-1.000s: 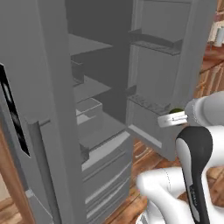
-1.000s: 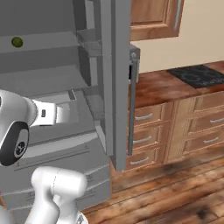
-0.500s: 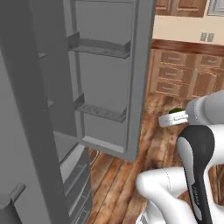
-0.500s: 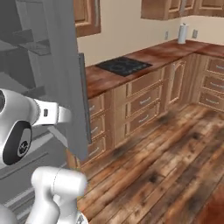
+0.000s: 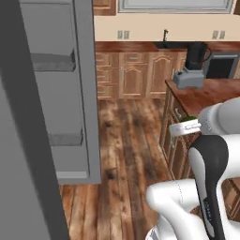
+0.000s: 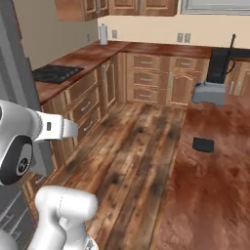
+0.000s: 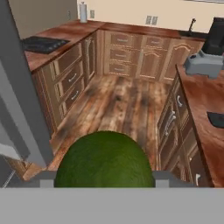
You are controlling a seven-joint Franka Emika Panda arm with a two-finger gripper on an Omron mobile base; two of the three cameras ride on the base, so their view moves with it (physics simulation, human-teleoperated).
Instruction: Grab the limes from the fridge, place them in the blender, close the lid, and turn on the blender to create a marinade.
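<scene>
The tall plain grey fridge [image 5: 44, 117] stands with its door swung open, its grey door shelves showing in the left base view and its grey edge running down the side of the hand view. Across the dark plank wooden floor [image 6: 132, 161] from the fridge runs a row of brown wooden cabinets [image 6: 154, 78] under a reddish-brown wooden counter [image 6: 215, 161]. On that counter, well apart from the fridge, stands the blender [image 6: 214, 78], a light-grey boxy base carrying a tall dark squarish jar, set at the counter's far end. The flat black squarish lid [image 6: 203, 144] lies on the same counter, apart from the blender and nearer the robot. On the counter stretch next to the fridge sits a flat black cooktop [image 6: 51, 73], and further along it, in the corner far from the fridge, a white upright roll [image 6: 103, 34] stands. The white arm's gripper [image 7: 105, 177] holds a small round dark-green lime [image 7: 105, 162] with bumpy skin between its fingers, the jaws spread fairly wide around the fruit; the grey fingertips [image 7: 46, 178] show at either side of the ball. In the left base view a sliver of that lime [image 5: 191, 118] shows at the hand, out past the open fridge door and over the near edge of the blender's counter.
</scene>
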